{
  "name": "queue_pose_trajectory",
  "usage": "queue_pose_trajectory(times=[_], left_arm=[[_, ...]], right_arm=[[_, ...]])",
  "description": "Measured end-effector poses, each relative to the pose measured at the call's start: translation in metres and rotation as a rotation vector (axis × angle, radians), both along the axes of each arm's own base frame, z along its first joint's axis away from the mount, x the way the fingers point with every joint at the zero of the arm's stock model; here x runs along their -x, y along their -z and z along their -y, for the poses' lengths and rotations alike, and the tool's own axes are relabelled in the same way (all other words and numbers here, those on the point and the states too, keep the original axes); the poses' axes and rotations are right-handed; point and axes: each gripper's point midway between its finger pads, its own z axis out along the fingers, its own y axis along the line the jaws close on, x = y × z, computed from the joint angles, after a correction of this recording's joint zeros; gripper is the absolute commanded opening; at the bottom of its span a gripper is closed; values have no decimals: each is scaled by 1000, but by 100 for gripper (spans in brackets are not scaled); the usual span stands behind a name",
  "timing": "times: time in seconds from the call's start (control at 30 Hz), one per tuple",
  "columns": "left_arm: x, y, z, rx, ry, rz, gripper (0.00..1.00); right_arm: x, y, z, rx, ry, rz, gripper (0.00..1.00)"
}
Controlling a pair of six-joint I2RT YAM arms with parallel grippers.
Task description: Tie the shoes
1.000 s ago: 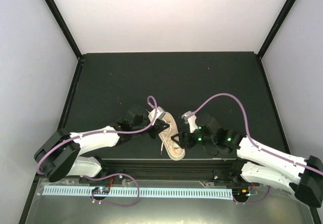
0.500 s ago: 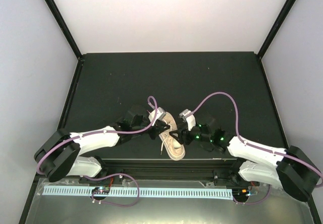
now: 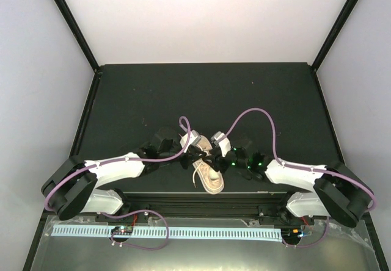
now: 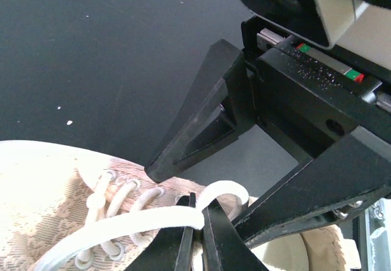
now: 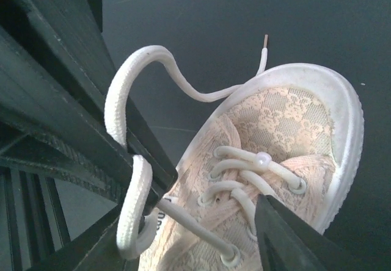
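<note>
Shoe position: the sneaker (image 3: 211,178) lies in the lower middle of the top view, on the bench (image 3: 201,91), just above the bench's near edge and between the two arms.
Shoe upper: pale pink-beige fabric with a woven, lace-like pattern, slightly puckered along the eyelet rows.
Toe rim: a smooth, light band (image 5: 347,118), rounded in outline.
Lace: the lace (image 5: 115,106) is a round cream-white woven cord with a fine ribbed texture. One end runs past the toe and finishes in a thin stiff tip (image 5: 264,42).
Left fingers: the left fingers (image 4: 221,249) are black and tapered. Their tips press together on the lace above the eyelet rows, and a short loop curls out past the pinch.
Right fingers: the right fingers (image 4: 204,121) are black, triangular and hollow-ribbed. They are spread wide, one on each side of that loop, and do not clamp it.
Bench surface: flat matte black with a few pale specks.
Edges: raised black rims run down the left and right sides. Black frame posts rise at the upper corners against pale walls.
Open room: the dark bench surface stretches from the shoe to the upper rim and to both side rims. Over the shoe the two finger sets sit very close together.
Cables: a round purple cable (image 3: 253,113) arcs above each wrist.
</note>
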Motion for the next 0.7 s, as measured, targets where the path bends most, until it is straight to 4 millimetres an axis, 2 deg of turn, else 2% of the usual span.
queue_pose_trajectory(times=[0.1, 0.2, 0.3, 0.37, 0.53, 0.7], left_arm=[[-1, 0, -1, -1, -5, 2, 2], [-3, 1, -2, -2, -8, 0, 2], [-4, 1, -1, -3, -10, 0, 2], [-5, 0, 0, -1, -9, 1, 7], [-4, -1, 1, 1, -4, -4, 37], [1, -6, -4, 18, -17, 1, 45]], right_arm=[[-4, 3, -5, 12, -15, 3, 42], [-5, 6, -10, 19, -33, 2, 21], [-3, 9, -11, 21, -42, -7, 11], [-5, 9, -11, 22, -35, -6, 2], [-11, 2, -7, 15, 9, 20, 2], [-13, 0, 1, 17, 44, 41, 2]])
